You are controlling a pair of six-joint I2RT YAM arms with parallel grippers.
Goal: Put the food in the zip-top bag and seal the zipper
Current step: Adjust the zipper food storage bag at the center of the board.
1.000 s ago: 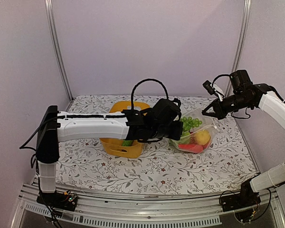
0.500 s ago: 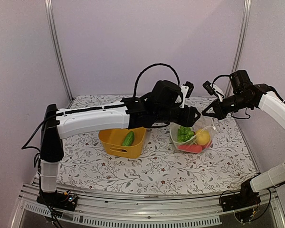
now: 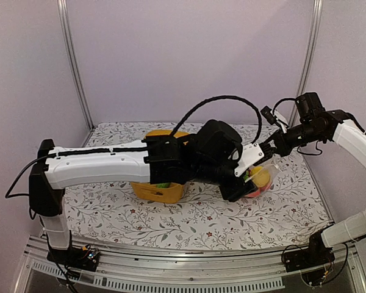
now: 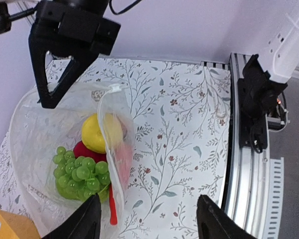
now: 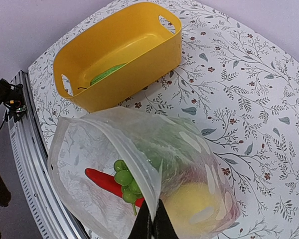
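The clear zip-top bag (image 5: 79,149) stands with its mouth open, and my right gripper (image 5: 152,221) is shut on its rim by the zipper (image 5: 130,152). Food lies inside it: green grapes (image 4: 79,172), a yellow lemon (image 4: 95,133) and a red chili (image 5: 102,181). A green cucumber (image 5: 107,73) still lies in the yellow basket (image 5: 154,59). My left gripper (image 4: 150,224) is open and holds nothing. It hangs high over the tablecloth just beside the bag's (image 3: 262,178) mouth. In the top view the left arm covers much of the bag.
The yellow basket (image 3: 152,192) sits left of the bag, half under the left arm. The table's metal front rail (image 4: 249,164) and the right arm's base (image 4: 259,94) lie beyond the left fingers. Floral cloth (image 3: 189,220) covers the table.
The left gripper went from shut to open, and the green grapes now lie in the bag. The left arm has swung right and risen a little beside the bag. The right gripper held still.
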